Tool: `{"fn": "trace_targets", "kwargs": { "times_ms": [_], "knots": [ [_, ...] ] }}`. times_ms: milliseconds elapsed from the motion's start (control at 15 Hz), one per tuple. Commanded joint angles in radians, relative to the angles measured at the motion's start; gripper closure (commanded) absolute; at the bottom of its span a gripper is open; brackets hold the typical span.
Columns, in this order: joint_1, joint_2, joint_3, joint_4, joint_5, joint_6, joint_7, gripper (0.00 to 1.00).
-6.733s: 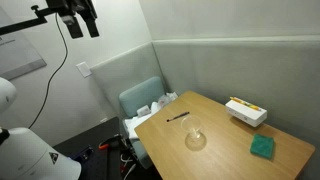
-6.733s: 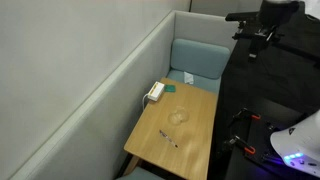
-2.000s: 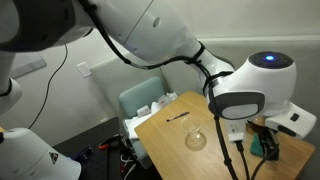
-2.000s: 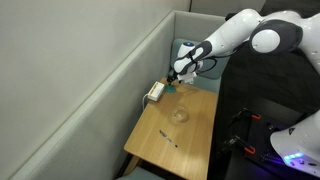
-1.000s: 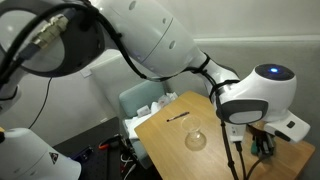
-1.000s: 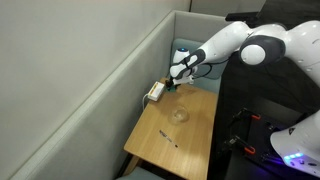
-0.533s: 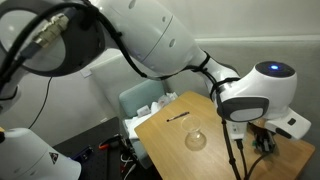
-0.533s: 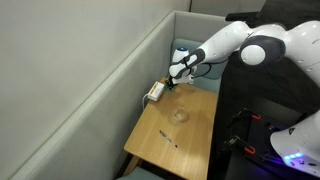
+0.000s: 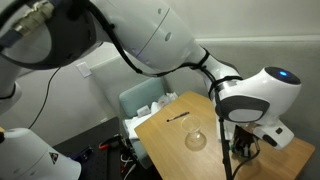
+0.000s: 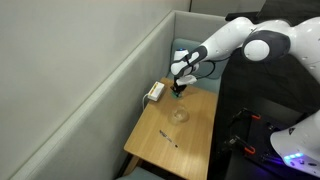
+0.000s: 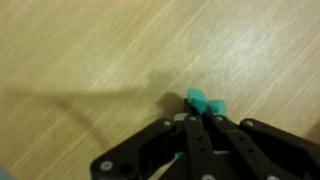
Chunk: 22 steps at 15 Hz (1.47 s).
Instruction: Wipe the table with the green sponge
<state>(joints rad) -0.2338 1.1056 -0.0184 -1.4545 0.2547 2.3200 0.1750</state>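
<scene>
The green sponge is squeezed between the two fingers of the end effector. The fingers are clenched on it. Only a small, crumpled green bit sticks out past the tips in the wrist view. The sponge is right over the bench, which fills the wrist view with light wood. I cannot tell if the sponge touches the wood. A dark shadow lies on the bench beside the fingers.

In an exterior view, the end effector points down at the far end of the bench. It is just beside the white box, which sits at the edge by the wall. The glass stands near it, more to the middle of the bench. A thin dark pen lies further along, well apart from the end effector. A pale blue chair stands past the far end.

In an exterior view, the big white arm covers the corner of the bench where the sponge is. The glass stands close to the arm.
</scene>
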Motion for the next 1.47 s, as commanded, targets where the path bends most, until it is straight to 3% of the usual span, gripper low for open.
{"fn": "trace_targets", "kwargs": {
  "times_ms": [0, 267, 467, 800, 1133, 1400],
  "knots": [
    [-0.015, -0.077, -0.017, -0.128, 0.009, -0.133, -0.01, 0.98],
    [-0.023, -0.111, -0.071, -0.234, -0.002, -0.219, -0.005, 0.98],
    [-0.021, -0.127, -0.107, -0.298, -0.004, -0.218, -0.006, 0.98],
    [-0.017, -0.159, -0.109, -0.331, 0.024, -0.075, -0.005, 0.98],
    [-0.017, -0.139, -0.091, -0.284, 0.038, 0.096, 0.019, 0.98],
    [-0.015, -0.119, -0.091, -0.247, 0.047, 0.109, 0.048, 0.98]
  ]
}}
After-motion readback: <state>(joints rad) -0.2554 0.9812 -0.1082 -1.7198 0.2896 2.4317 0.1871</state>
